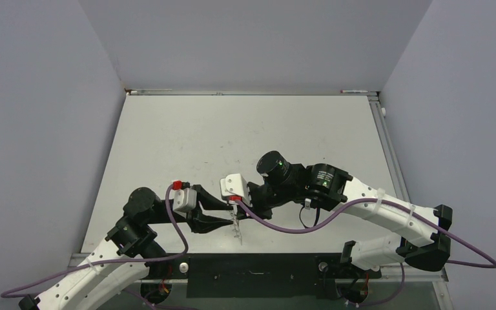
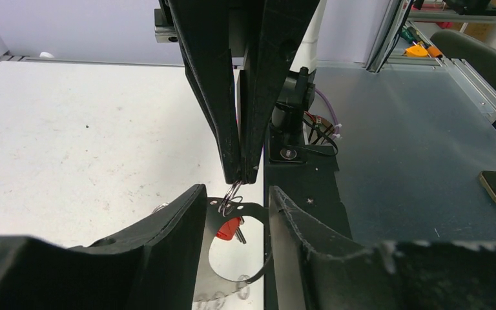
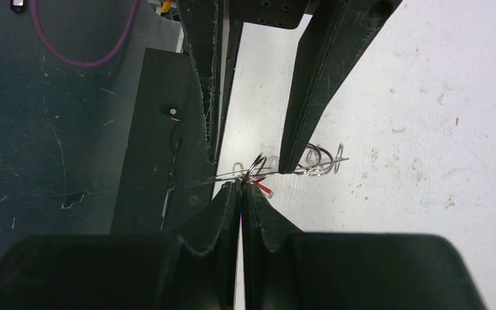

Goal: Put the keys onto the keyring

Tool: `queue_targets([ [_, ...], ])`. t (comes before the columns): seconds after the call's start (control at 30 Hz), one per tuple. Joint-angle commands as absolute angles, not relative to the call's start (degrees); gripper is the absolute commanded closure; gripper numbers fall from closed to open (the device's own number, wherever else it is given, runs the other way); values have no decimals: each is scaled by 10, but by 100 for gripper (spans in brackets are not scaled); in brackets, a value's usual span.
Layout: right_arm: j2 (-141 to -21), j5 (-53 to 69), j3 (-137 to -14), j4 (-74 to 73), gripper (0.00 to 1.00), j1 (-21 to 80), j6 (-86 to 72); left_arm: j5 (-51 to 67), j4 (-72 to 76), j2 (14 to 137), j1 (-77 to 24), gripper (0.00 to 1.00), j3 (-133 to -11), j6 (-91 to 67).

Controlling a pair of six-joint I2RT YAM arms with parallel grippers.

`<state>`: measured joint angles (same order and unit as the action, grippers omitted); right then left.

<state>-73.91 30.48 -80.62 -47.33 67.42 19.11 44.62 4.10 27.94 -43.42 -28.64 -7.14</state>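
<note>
The white desk (image 1: 168,142) stood boxed in on three sides by plain pale grey walls (image 1: 39,129), with aluminium rails (image 1: 389,148) along its far and right edges. Past the near edge lay a dark scuffed surface (image 2: 413,161) and a padded chair (image 2: 478,58). The light was soft and even.

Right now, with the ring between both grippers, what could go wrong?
1. The right gripper holds the ring only by a small loop. The left gripper stands open around it, so the ring may swing or slip out.
2. The key sits between the left fingers; closing them could pinch it.
</note>
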Motion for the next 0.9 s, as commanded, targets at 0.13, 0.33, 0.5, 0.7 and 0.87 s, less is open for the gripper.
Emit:
queue_targets([
  [0.13,-719,330,-825,-419,95,670,204,448,62,279,-437,77,-290,-70],
  [0.33,-715,331,-821,-398,95,669,204,452,59,278,-438,96,-292,-66],
  [0.5,-708,331,-800,-369,95,666,195,448,43,241,-437,100,-301,-48],
  [0.7,-638,287,-711,-263,64,655,152,388,26,201,-432,100,-302,-27],
  [0.87,-568,280,-607,-155,55,643,103,385,26,203,-429,100,-305,-27],
])
